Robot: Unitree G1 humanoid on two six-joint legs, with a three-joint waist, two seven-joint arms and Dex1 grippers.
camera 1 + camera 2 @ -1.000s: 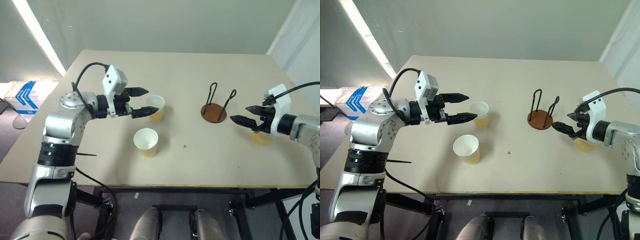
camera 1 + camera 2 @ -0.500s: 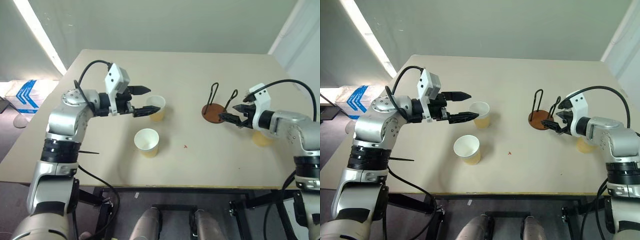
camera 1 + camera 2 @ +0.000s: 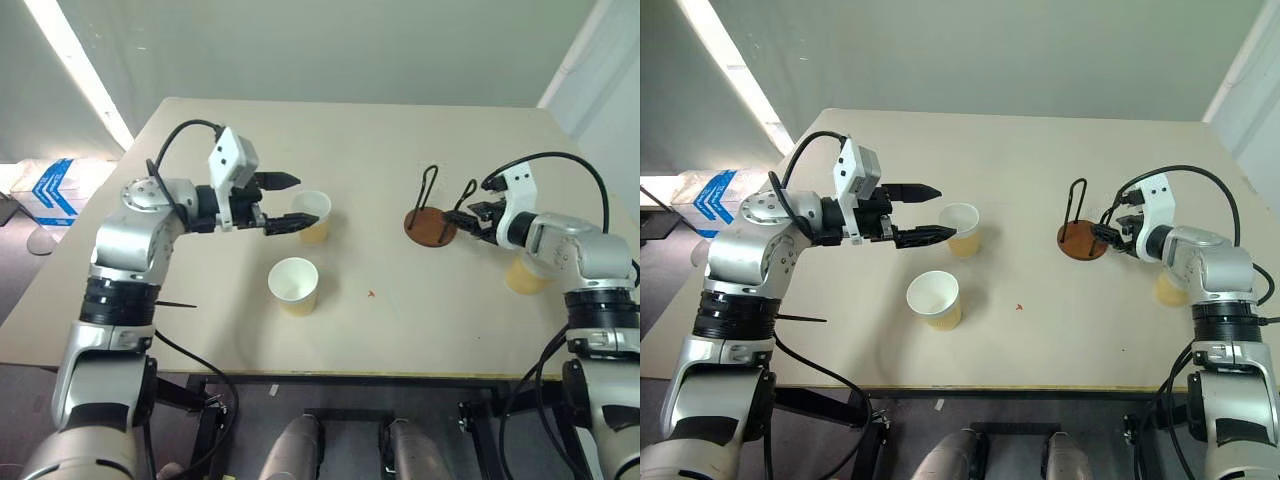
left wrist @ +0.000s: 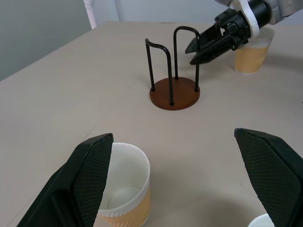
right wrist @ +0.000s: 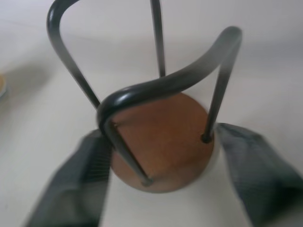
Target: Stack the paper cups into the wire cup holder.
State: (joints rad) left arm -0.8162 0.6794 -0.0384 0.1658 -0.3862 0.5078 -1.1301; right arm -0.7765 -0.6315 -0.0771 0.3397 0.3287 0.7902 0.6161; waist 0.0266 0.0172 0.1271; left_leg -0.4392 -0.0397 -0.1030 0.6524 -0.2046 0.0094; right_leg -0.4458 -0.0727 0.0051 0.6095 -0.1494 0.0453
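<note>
Step in hand, as judged: the right gripper [image 3: 462, 219] is closing in on the wire cup holder [image 3: 430, 222], apparently to steady it, while the left gripper [image 3: 290, 202] lines up on a cup.

Position of task items, head view:
- Wire cup holder: right of centre, upright, empty, its 2 black loops standing on the reddish-brown base.
- Paper cups: 3 in all. 1 stands left of centre [image 3: 312, 216], 1 lower and nearer the table's front edge [image 3: 293, 283], 1 at the right [image 3: 527, 273], partly hidden behind the right forearm.

Right gripper: in its wrist view the 2 fingers [image 5: 78, 187] flank the base and the nearer loop, part open. No contact can be confirmed (the view is blurred), so nothing is judged held.

Left gripper: jaws wide apart and holding nothing. In its wrist view one finger [image 4: 85, 179] overlaps the nearer side of the left-of-centre cup's rim; the other stands well clear. Whether the first touches the rim cannot be told.

Recommendations:
1. Clamp low on the loop or base, so the light stand is not tipped or dragged.
2. Keep the right fingers out of the space between the loops, where cups must drop.
3. Centre the left jaws on the cup body before closing; a grip on 1 rim edge would crush the paper.
</note>
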